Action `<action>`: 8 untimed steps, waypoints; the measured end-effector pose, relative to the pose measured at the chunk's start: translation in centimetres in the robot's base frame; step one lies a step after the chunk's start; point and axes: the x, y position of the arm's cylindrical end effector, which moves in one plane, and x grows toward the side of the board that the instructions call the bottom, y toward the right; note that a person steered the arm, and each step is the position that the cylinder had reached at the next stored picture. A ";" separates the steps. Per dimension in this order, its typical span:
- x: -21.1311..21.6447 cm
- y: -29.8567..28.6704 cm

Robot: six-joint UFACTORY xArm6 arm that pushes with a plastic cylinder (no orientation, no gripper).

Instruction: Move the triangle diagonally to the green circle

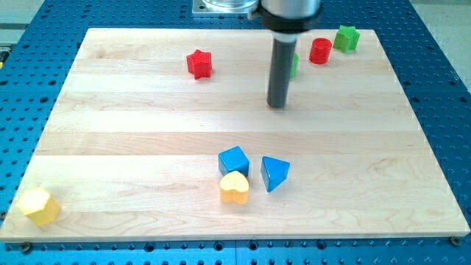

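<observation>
The blue triangle [274, 174] lies low on the board, right of centre. The green circle [294, 65] near the view's top is mostly hidden behind my rod; only a green sliver shows at the rod's right edge. My tip [277, 105] rests on the board well above the triangle and just below the green circle.
A blue cube [234, 160] and a yellow heart [235, 188] sit just left of the triangle. A red star [199, 64], a red cylinder [320, 51] and a green star [346, 37] lie near the top. A yellow hexagon [39, 205] sits at the bottom left corner.
</observation>
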 end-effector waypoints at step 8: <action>2.0 -6.7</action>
